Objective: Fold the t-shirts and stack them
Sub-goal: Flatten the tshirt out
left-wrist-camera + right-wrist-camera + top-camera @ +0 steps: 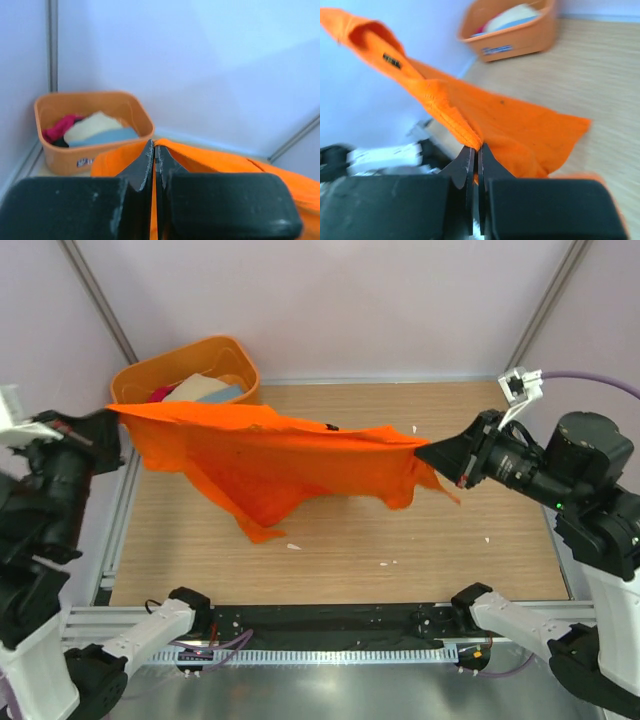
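Both arms are holding the bright orange cloth t-shirt point(270, 465) stretched in the air over the light wooden table top point(450, 540). This looks like the spread-out step before laying it flat for folding. The left gripper point(105, 422) is pinching one end of the upper edge, jaws pressed together on the fabric. The right gripper point(428, 453) is doing the same on a hemmed edge at the other end. To do this well, both arms should be coming down at matched height and drawing toward the near side. That way the hanging lower part lands first and the cloth rolls out without bunching. Tension should be even but gentle, since both grips are sitting on thin edge material that could slip. The shirt is running from the left pincer at far left, just in front of the rigid orange plastic tub point(240, 348), rightward to the right pincer at mid right. The top edge is nearly taut between them. The rest is draping below and between the tips, lopsided, with the lowest fold dangling left of centre. Whether it is touching the wood cannot be told. The beige shirt point(200, 388), grey-blue shirt point(228, 394) and crimson-pink shirt point(160, 393) are lying bundled in the tub, so most of the job is pending.
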`<move>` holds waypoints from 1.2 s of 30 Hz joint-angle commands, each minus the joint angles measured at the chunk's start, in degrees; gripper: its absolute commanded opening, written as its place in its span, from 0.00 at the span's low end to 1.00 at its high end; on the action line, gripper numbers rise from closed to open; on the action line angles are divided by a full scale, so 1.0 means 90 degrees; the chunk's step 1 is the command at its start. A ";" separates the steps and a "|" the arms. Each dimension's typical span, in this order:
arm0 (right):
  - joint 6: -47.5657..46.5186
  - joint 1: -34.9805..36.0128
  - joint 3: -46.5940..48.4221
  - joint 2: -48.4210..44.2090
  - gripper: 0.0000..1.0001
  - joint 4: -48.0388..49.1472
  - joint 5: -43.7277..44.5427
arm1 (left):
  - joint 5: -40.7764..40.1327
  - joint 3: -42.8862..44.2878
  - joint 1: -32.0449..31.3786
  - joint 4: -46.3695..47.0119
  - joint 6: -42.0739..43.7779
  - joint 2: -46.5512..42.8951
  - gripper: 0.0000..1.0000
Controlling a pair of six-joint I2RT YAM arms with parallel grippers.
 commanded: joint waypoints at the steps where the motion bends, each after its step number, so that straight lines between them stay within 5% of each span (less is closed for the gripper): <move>1: 0.0697 0.0006 -0.0006 -0.0085 0.01 0.0093 -0.1880 | -0.0618 0.0655 -0.0114 0.0629 0.0744 -0.0008 0.00; 8: 0.1441 0.0006 -0.0258 -0.0173 0.01 0.0347 -0.1794 | -0.0189 0.0991 -0.0398 0.1545 0.0989 0.0782 0.00; 14: 0.1363 0.0006 -0.1030 0.0109 0.01 -0.0637 0.0849 | 0.0853 -0.0144 -0.0398 0.2591 0.0667 0.1865 0.00; 20: 0.1363 -0.0247 -0.2649 0.1026 0.01 -0.1382 0.3379 | 0.2164 0.0049 -0.0446 0.3217 0.0559 0.4803 0.00; 24: 0.0935 -0.2029 -0.4084 0.1174 0.01 -0.0738 0.3267 | 0.1308 0.1871 -0.0817 0.2683 0.0754 0.7389 0.00; 25: 0.0769 -0.2345 -0.4203 0.1232 0.01 -0.0631 0.3217 | 0.1141 0.2892 -0.0885 0.2352 0.0667 0.8159 0.05; 26: 0.0487 -0.2561 -0.4233 0.1339 0.03 -0.0697 0.3275 | 0.1130 0.2806 -0.0973 0.2281 0.0560 0.8186 0.17; 28: 0.0242 -0.2854 -0.4185 0.1535 0.13 -0.0902 0.3344 | 0.0705 0.2445 -0.1071 0.2233 0.0403 0.8011 0.47; 29: 0.0134 -0.2865 -0.4156 0.1536 0.23 -0.0942 0.3412 | 0.0391 0.2395 -0.1246 0.1719 0.0412 0.7797 0.53; 30: 0.0075 -0.2866 -0.4088 0.1536 0.39 -0.0962 0.3480 | 0.0233 0.2298 -0.1325 0.1472 0.0490 0.7660 0.55; 34: -0.0277 -0.2798 -0.3843 0.1565 0.60 -0.1079 0.3218 | -0.0169 0.0631 -0.1433 0.0563 0.0521 0.6236 0.63; 36: -0.0471 -0.2642 -0.3872 0.1555 0.74 -0.0933 0.2994 | 0.0317 -0.1076 -0.1442 0.0581 0.0403 0.4963 0.64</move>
